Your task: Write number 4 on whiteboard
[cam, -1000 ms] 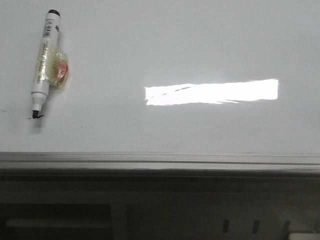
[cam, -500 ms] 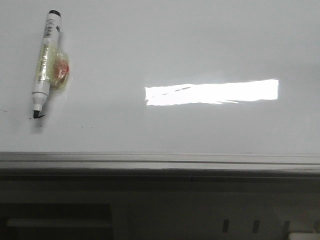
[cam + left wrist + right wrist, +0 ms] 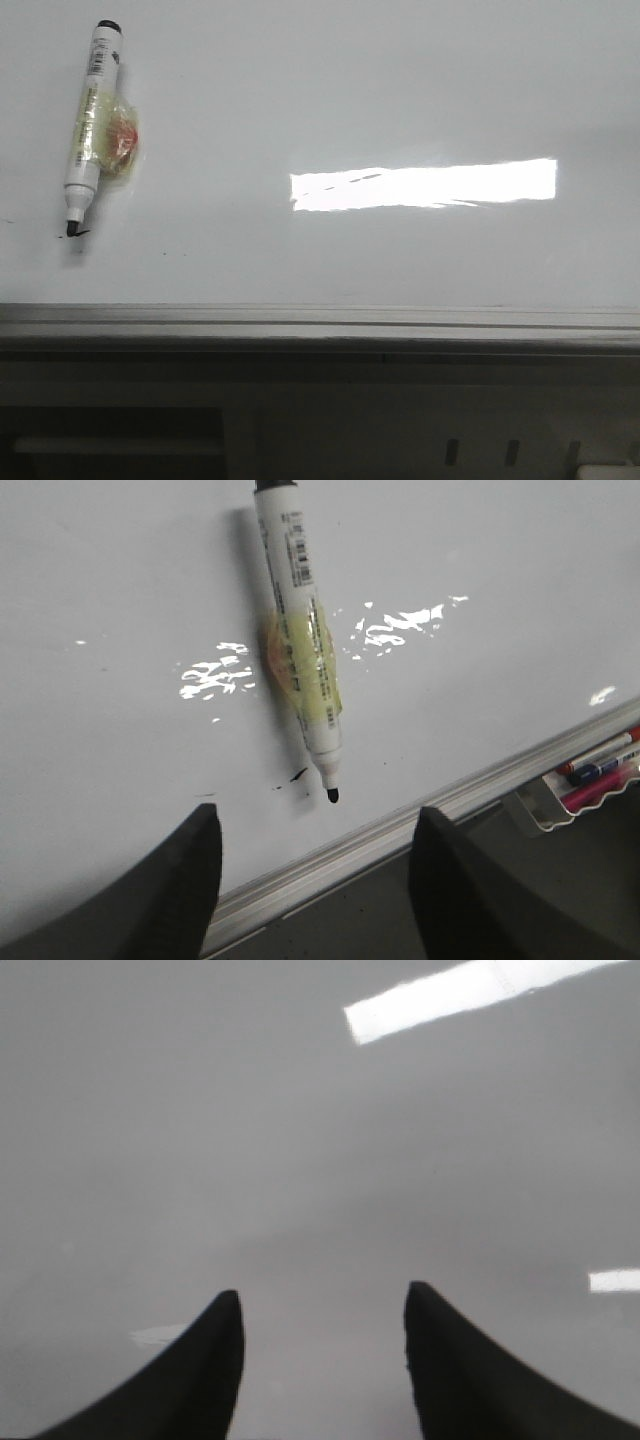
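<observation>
Marker point(image 3: 88, 128) waits uncapped on the blank whiteboard point(image 3: 400, 80).
Left hand point(image 3: 315, 865) and right hand point(image 3: 322, 1355) hang spread, empty; no 4 is drawn.

Neither arm visible in front view. Left gripper point(image 3: 315, 830) seen only in left wrist view: two dark fingers point(image 3: 170, 900), tips set wide apart, nothing between them, nothing touched. Right gripper point(image 3: 322, 1300) seen only in right wrist view: two dark pointed fingers point(image 3: 200, 1370), tips parted with clear gap, holding nothing. Both pairs of jaws stand apart and bare. Wrists and arm links out of view in all pictures.
</observation>
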### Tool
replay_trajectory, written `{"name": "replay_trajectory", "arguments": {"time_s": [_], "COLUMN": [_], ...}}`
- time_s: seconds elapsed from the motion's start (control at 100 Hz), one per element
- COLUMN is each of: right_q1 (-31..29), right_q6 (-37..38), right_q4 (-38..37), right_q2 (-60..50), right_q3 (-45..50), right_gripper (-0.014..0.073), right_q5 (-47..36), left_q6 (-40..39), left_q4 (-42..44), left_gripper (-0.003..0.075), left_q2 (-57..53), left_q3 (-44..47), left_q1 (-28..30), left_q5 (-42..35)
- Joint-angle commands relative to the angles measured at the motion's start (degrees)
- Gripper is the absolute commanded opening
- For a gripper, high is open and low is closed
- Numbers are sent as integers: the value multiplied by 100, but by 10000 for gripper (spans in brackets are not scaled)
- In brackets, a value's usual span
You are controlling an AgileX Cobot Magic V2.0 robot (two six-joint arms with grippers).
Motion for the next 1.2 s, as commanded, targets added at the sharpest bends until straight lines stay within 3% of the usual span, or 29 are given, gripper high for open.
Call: {"name": "replay_trajectory", "arguments": {"time_s": [0.0, 0.38, 0.78, 0.92, 1.11, 1.19], "right_q1": [6, 371, 371, 371, 514, 660], "right_q6": [-70, -70, -70, -71, -316, -788], "right_q4": [58, 58, 58, 58, 68, 150], "right_q2": [93, 93, 93, 93, 93, 114], "right_q3": [-202, -202, -202, -202, -231, -351], "right_gripper": [424, 417, 417, 417, 416, 416], "right_q5": [-267, -176, -165, -165, -147, -10], "left_q6": [25, 25, 25, 25, 25, 25], "left_q4": [-233, -820, -1003, -1015, -1015, -1015], "left_gripper": [372, 368, 357, 237, 4, -20], "left_q2": [292, 1263, 1994, 2212, 2290, 2290], "left_q3": [-204, -204, -204, -204, -204, -217], "left_q1": [-192, -856, -890, -890, -890, -890], "left_q5": [-385, -1420, -2070, -2111, -2137, -2118]}}
